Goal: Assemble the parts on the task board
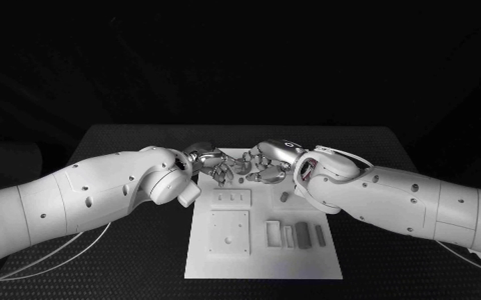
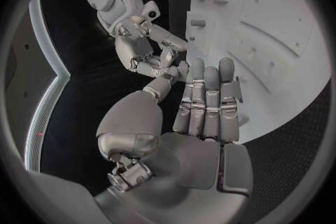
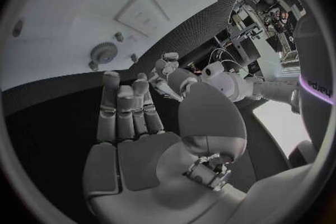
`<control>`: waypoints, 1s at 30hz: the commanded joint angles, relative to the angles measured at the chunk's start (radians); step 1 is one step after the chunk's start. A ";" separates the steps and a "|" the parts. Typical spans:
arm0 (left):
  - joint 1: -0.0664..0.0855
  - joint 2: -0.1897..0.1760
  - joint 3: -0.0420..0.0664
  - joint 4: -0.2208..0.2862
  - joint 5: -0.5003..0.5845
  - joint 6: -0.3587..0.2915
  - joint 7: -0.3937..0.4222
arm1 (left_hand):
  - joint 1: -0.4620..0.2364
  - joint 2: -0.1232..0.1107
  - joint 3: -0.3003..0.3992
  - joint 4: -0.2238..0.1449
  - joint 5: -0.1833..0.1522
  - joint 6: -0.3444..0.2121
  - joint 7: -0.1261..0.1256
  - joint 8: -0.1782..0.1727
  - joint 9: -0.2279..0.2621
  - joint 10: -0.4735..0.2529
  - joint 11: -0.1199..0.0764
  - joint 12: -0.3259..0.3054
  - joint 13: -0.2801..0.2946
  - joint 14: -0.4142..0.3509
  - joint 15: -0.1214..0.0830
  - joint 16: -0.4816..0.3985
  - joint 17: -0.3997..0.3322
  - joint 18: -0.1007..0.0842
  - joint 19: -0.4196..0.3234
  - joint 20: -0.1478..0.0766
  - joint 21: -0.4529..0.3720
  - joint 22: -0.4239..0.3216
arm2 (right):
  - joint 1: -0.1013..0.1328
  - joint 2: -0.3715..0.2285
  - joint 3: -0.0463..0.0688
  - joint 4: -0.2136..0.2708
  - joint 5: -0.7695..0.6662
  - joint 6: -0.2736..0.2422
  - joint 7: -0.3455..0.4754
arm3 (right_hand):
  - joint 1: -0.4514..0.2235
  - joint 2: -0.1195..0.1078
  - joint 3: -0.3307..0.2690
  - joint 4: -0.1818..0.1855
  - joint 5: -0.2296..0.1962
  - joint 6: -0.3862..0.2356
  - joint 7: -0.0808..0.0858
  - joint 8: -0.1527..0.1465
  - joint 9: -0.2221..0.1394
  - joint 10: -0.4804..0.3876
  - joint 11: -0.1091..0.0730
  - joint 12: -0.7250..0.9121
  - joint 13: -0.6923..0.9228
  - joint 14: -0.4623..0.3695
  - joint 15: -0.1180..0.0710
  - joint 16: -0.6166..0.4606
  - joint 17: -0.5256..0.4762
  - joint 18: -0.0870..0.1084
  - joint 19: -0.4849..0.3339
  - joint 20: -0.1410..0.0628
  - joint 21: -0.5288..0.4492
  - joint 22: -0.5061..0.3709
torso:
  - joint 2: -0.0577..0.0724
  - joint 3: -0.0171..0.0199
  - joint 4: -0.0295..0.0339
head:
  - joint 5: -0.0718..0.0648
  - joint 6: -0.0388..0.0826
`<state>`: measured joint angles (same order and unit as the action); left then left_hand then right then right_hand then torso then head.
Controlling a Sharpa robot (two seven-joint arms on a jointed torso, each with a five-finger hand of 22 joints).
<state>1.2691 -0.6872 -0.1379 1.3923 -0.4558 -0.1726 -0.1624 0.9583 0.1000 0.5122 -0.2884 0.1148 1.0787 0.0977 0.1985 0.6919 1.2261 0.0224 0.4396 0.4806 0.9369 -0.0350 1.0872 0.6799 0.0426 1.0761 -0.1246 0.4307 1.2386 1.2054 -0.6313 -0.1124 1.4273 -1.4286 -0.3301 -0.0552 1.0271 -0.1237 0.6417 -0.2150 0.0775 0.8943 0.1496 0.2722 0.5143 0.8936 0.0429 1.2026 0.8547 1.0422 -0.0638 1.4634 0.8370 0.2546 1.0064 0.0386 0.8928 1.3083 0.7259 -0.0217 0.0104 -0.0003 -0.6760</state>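
Observation:
The white task board [image 1: 263, 258] lies in the middle of the table. My left hand [image 1: 208, 162] and right hand [image 1: 270, 163] hover close together over its far end, fingertips nearly meeting. In the left wrist view my left hand [image 2: 207, 107] has bent fingers and a bare palm, with the right hand [image 2: 149, 47] just beyond its thumb. The right wrist view shows my right hand [image 3: 129, 117] partly curled and holding nothing, the left hand [image 3: 165, 66] facing it. Grey bar parts [image 1: 302, 233] lie at the board's near right. A grey gear [image 3: 103, 52] sits on the board [image 3: 84, 17].
A raised square plate [image 1: 229, 231] and a smaller plate [image 1: 231, 198] occupy the board's left half. Small pegs [image 2: 199, 23] stand on the board [image 2: 280, 67]. Black table [image 1: 120, 258] surrounds the board; white cables [image 1: 60, 255] trail at the near left.

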 commanded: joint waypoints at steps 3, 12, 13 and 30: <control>0.001 0.001 0.001 -0.001 0.008 0.001 0.016 | 0.010 0.017 0.006 -0.002 -0.005 0.012 -0.005 0.015 0.035 0.019 -0.013 -0.006 0.002 0.006 0.000 0.007 0.001 0.013 0.002 -0.007 0.002 0.002 | -0.002 0.002 0.000 0.013 0.003 0.008 0.028 | 0.009 0.005 -0.003 0.002 0.001 0.012 0.001 0.005 0.002 -0.002 -0.002 0.005 -0.001 0.002 0.001 -0.002 -0.001 0.007 -0.003 0.002 -0.003 0.012 | 0.000 -0.0007 0.0007 | 0.000 -0.002; 0.001 -0.016 0.002 -0.022 0.156 0.062 0.053 | 0.009 0.022 0.006 -0.002 -0.021 0.011 -0.006 0.018 0.040 0.020 -0.013 -0.008 0.009 0.006 -0.001 0.008 0.003 0.012 0.002 -0.009 0.002 0.006 | -0.002 -0.019 0.000 -0.055 0.028 -0.061 0.015 | 0.008 -0.002 -0.006 0.003 0.001 0.006 0.002 0.002 0.000 -0.002 -0.001 0.005 -0.002 0.002 0.000 -0.001 -0.002 0.007 -0.003 0.002 -0.003 0.012 | -0.001 -0.0016 0.0002 | 0.001 -0.001; 0.001 -0.020 0.002 -0.025 0.187 0.071 0.059 | 0.009 0.024 0.005 -0.002 -0.025 0.011 -0.006 0.019 0.041 0.021 -0.014 -0.007 0.011 0.006 -0.001 0.009 0.004 0.012 0.003 -0.009 0.003 0.007 | -0.002 -0.022 0.001 -0.065 0.038 -0.069 0.017 | 0.011 -0.003 -0.005 0.001 0.002 0.004 0.002 0.001 -0.001 -0.002 -0.001 0.005 -0.002 0.002 0.000 -0.002 -0.002 0.007 -0.002 0.002 -0.003 0.012 | -0.001 -0.0015 0.0002 | 0.001 -0.001; 0.001 -0.071 0.005 -0.054 0.323 0.653 0.332 | 0.006 0.040 0.000 0.000 -0.056 -0.007 -0.002 0.024 0.070 0.007 -0.009 -0.017 0.032 -0.010 0.003 0.007 0.008 0.007 -0.010 -0.007 -0.007 0.013 | -0.001 -0.042 0.046 -0.172 0.214 -0.080 0.041 | 0.028 0.003 -0.003 -0.014 0.002 0.002 0.003 0.000 -0.003 -0.001 0.000 0.005 -0.005 0.003 0.001 -0.002 -0.004 0.007 -0.002 0.001 -0.004 0.013 | 0.000 -0.0021 -0.0002 | 0.006 -0.001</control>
<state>1.2692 -0.7571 -0.1341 1.3322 -0.1655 0.2988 0.0589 0.9436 0.1148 0.5135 -0.2926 0.0607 1.0812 0.0948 0.2071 0.6919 1.2291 0.0194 0.4288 0.5110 0.9358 -0.0312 1.0919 0.6868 0.0304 1.0755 -0.1324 0.4306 1.2503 1.2046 -0.6724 -0.0674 1.2595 -1.2686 -0.4017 -0.0340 1.0482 -0.1211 0.6376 -0.2222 0.0775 0.8976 0.1464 0.2767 0.5126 0.8941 0.0431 1.2026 0.8513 1.0439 -0.0619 1.4634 0.8337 0.2534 1.0057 0.0394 0.8928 1.3083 0.7260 -0.0229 0.0107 0.0055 -0.6785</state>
